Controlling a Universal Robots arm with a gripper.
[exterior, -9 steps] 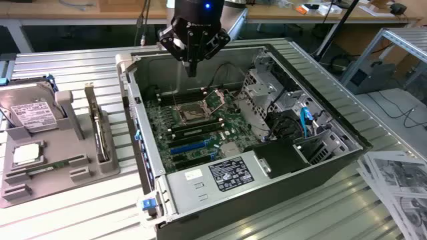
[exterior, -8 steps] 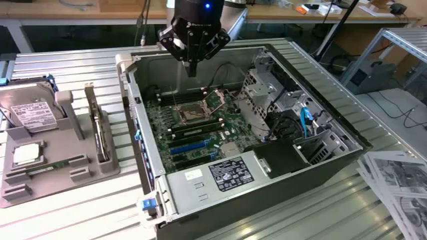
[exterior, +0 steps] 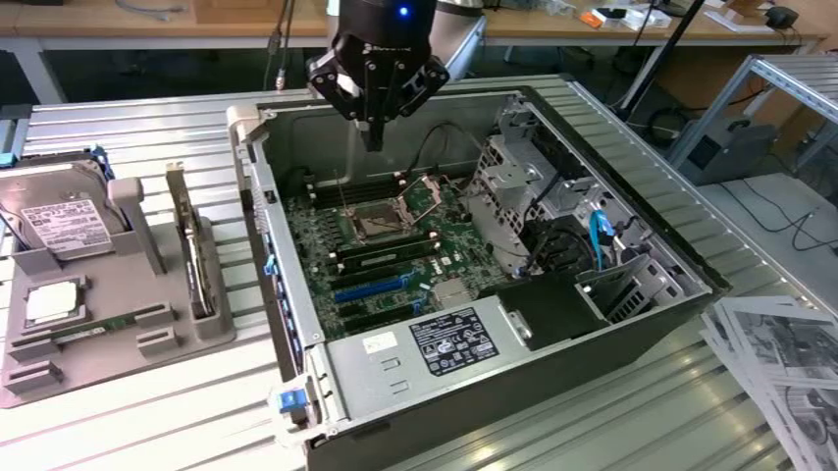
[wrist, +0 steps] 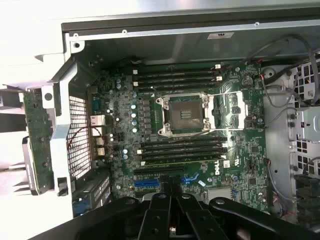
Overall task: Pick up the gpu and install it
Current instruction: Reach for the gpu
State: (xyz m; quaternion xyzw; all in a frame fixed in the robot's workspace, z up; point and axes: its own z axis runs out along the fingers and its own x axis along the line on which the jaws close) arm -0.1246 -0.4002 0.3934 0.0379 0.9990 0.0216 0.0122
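The gpu (exterior: pixel 194 257) is a thin dark card standing on edge in a slot of the grey holder tray (exterior: pixel 131 343), at the exterior view's left, outside the computer case. In the wrist view the gpu (wrist: pixel 38 142) appears as a green board just beyond the case's side wall. My gripper (exterior: pixel 373 137) hangs over the far end of the open case (exterior: pixel 392 392), well apart from the card. Its fingers are shut together with nothing between them. The wrist view has my gripper (wrist: pixel 172 200) above the motherboard (wrist: pixel 200 165), near the blue expansion slots (wrist: pixel 150 183).
A hard drive with a white label (exterior: pixel 59 224), a small white square part (exterior: pixel 53 299) and a green memory stick (exterior: pixel 81 332) share the tray. Inside the case are the empty processor socket (exterior: pixel 377 224), drive cages (exterior: pixel 550 196) and cables. Printed papers (exterior: pixel 786 363) lie at the right.
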